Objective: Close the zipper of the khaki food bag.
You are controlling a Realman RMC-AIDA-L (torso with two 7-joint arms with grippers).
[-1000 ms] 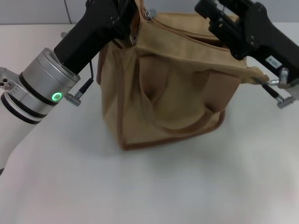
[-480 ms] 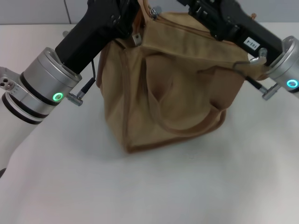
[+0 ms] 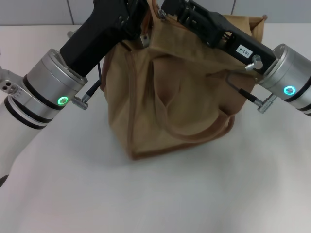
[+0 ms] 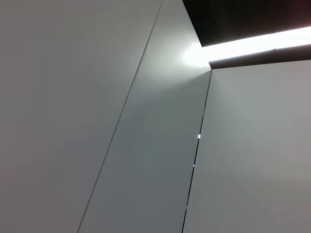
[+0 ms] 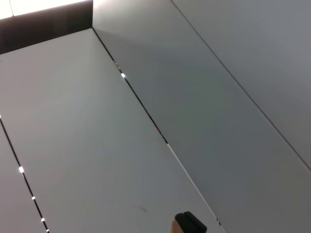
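Note:
The khaki food bag [image 3: 180, 102] stands upright at the middle of the white table in the head view, its front handle [image 3: 194, 132] hanging down. My left gripper [image 3: 138, 23] is at the bag's top left end, shut on the fabric there. My right gripper [image 3: 167, 8] reaches across the bag's top to that same end. The zipper runs under the right arm and is mostly hidden. Its small silver slider [image 3: 160, 13] shows just beside the right gripper. Both wrist views show only grey panels, not the bag.
The white table [image 3: 146, 194] extends in front of the bag and to both sides. My right arm's silver wrist [image 3: 286, 80] hangs beside the bag's right end. My left arm's silver wrist [image 3: 48, 90] is left of the bag.
My right gripper has moved a little further left across the bag's top, to the left end by the slider. The bag's top has tipped slightly. The left gripper has stayed put.

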